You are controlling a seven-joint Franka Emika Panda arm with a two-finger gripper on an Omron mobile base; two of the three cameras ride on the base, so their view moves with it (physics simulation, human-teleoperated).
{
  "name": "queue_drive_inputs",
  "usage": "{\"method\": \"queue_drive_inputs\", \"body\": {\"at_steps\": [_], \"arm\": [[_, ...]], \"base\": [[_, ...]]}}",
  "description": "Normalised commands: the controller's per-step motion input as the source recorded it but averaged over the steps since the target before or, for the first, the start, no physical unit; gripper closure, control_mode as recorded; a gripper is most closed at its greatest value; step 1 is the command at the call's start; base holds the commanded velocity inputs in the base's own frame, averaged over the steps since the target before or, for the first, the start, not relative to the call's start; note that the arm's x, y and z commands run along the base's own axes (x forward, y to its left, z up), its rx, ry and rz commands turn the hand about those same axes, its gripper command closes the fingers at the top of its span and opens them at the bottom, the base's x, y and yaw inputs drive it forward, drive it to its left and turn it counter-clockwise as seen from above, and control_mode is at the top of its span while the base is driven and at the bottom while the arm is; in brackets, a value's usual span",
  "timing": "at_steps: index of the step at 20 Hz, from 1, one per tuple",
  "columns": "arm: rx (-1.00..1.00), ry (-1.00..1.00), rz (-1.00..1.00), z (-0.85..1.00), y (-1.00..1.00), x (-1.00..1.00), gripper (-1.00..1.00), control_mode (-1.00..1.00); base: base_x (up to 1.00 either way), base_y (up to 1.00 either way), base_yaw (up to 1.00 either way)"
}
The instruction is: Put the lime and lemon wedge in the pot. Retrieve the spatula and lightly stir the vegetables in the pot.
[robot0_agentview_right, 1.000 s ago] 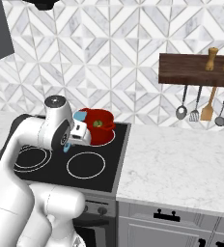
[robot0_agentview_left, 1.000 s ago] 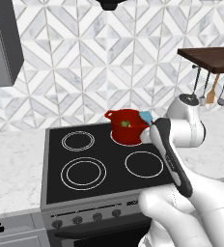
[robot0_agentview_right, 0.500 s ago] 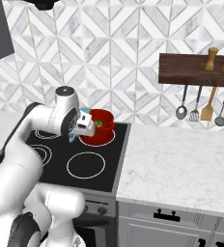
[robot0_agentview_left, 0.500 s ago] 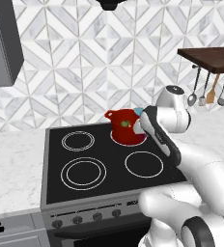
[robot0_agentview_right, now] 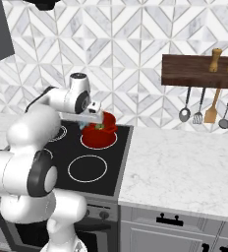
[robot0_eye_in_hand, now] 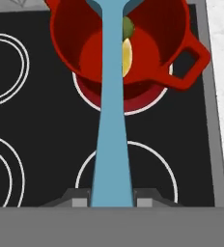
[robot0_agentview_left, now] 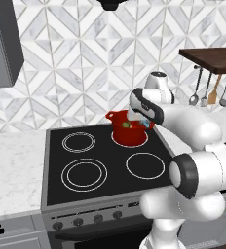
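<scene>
The red pot [robot0_agentview_left: 130, 136] [robot0_agentview_right: 98, 138] [robot0_eye_in_hand: 174, 46] stands on the back right burner of the black stove. Inside it lie the olive-green lime [robot0_eye_in_hand: 128, 26] and the yellow lemon wedge [robot0_eye_in_hand: 127, 57], both partly hidden behind the spatula; they show as a small green-yellow patch [robot0_agentview_left: 126, 125] [robot0_agentview_right: 99, 126]. The light-blue spatula [robot0_eye_in_hand: 111, 120] [robot0_agentview_left: 144, 123] [robot0_agentview_right: 82, 126] runs from my fingers up over the pot's rim, its blade end above the pot. My gripper [robot0_eye_in_hand: 111, 200] [robot0_agentview_left: 136, 115] [robot0_agentview_right: 90, 118] hovers just above the pot's right side, shut on the spatula's handle.
Three more ring burners [robot0_agentview_left: 83, 174] mark the stove top. Marble counter [robot0_agentview_right: 185, 167] stretches to the right. Metal and wooden utensils [robot0_agentview_right: 210, 109] hang under a dark wooden shelf [robot0_agentview_right: 199, 71] on the tiled wall. A grey cabinet [robot0_agentview_left: 3, 44] hangs at upper left.
The arm has swung forward and left, carrying the spatula from beside the pot to over the pot, with the blade end now above it.
</scene>
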Motion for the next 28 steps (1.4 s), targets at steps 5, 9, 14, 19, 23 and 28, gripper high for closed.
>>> {"method": "queue_drive_inputs", "body": {"at_steps": [5, 9, 14, 19, 23, 28], "arm": [[-0.06, 0.1, 0.0, 0.0, -0.02, 0.59, 1.0, -1.0], [-0.01, 0.0, 0.0, 0.0, 0.0, 0.01, 1.0, -1.0], [-0.09, 0.0, 0.02, -0.18, -0.03, 0.14, 1.0, -1.0], [-0.11, 0.02, 0.21, -0.11, -0.1, 0.21, 1.0, -1.0], [-0.05, 0.04, 0.34, 0.03, -0.25, 0.07, 1.0, -1.0], [-0.16, 0.05, 0.26, -0.03, -0.24, 0.0, 1.0, -1.0]], "base": [[0.0, 0.0, 0.0], [0.0, 0.0, 0.0], [0.0, 0.0, 0.0], [0.0, 0.0, 0.0], [0.0, 0.0, 0.0], [0.0, 0.0, 0.0]]}}
